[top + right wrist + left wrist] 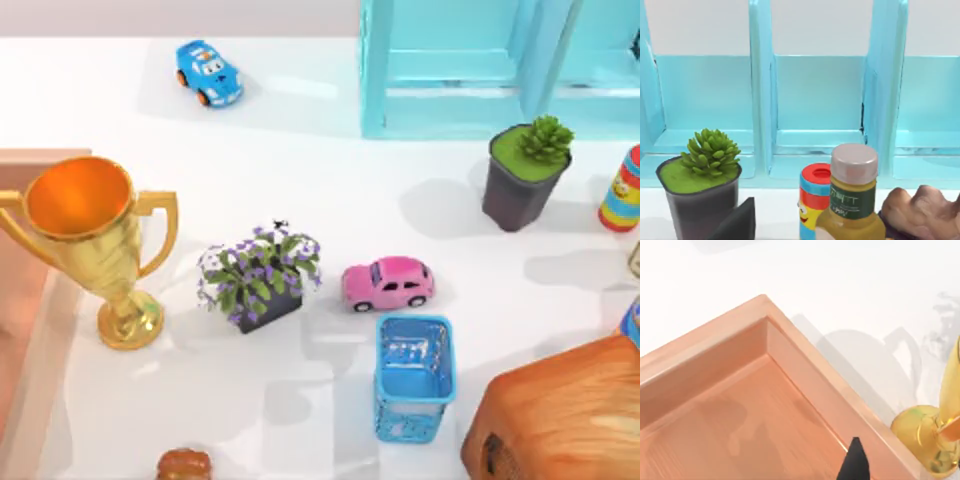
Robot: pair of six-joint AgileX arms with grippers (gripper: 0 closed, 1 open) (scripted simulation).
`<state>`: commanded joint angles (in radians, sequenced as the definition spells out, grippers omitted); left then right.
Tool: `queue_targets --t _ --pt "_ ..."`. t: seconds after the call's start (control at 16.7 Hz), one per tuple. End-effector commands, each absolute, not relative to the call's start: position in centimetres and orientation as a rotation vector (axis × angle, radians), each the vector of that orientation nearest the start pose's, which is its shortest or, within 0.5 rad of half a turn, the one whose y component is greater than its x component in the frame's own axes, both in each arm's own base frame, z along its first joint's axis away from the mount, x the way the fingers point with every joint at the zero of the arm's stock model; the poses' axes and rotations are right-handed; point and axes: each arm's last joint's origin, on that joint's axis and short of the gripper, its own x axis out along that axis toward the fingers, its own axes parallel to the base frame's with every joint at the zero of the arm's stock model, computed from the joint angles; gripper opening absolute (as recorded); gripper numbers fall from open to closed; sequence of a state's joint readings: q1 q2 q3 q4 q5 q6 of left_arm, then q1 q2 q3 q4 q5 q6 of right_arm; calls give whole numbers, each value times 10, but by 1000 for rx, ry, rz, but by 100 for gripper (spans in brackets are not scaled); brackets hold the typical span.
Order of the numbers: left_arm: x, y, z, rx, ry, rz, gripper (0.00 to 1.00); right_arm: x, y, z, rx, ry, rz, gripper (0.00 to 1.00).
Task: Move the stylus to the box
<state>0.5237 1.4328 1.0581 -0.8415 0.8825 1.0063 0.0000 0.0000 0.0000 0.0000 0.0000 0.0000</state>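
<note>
Where the trophy (92, 240) stands, box (25, 330) beside.

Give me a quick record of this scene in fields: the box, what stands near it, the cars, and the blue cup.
box: salmon-pink box, at the table's left edge, nothing seen lying in the part in view
beside box: gold trophy, upright, just right of it
flowers: purple flower pot, between trophy and pink car
cars: pink car mid-table; blue car at the far side
cup: blue mesh cup, just in front of the pink car

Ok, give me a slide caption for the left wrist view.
Left wrist camera over a corner of the salmon-pink box, gold trophy base just outside its wall on the white table.
</note>
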Motion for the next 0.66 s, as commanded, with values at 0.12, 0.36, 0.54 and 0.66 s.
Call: queue_targets --t 0.12,0.36,0.54,0.66 --pt "245 116 245 135 647 -701 75 106 -1 160 0 0 0 100" --pt "245 116 245 135 647 -701 100 106 -1 160 0 0 0 100" --pt "245 116 245 135 647 -701 100 106 -1 160 0 0 0 100" --pt "245 116 245 135 647 -701 100 106 -1 160 0 0 0 100"
